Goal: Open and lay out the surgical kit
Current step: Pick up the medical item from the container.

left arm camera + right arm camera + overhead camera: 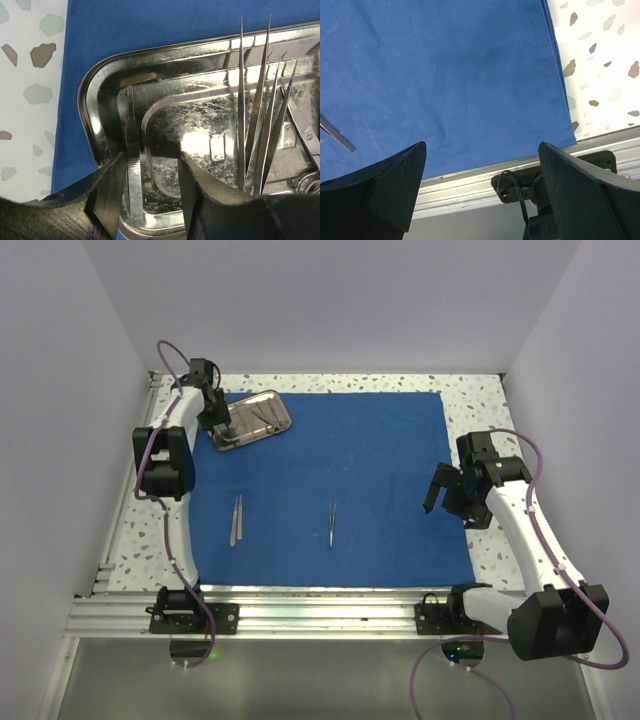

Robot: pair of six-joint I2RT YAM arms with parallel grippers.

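Note:
The royal-blue cloth [350,470] lies spread flat on the table. The steel tray [262,417] sits on its far left corner. My left gripper [217,420] is open and low inside the tray's left end [100,100]. Its jaws [151,160] straddle a flat silver instrument [132,150] without closing on it. More tweezers [250,125] and ring-handled scissors [306,132] lie in the tray. Three slim instruments lie on the cloth. My right gripper [448,492] is open and empty above the cloth's right edge [470,75].
The speckled tabletop [480,400] shows around the cloth. An aluminium rail [320,602] runs along the near edge, with the arm bases bolted to it. White walls close in the left, right and back. One tweezer end [337,137] shows in the right wrist view.

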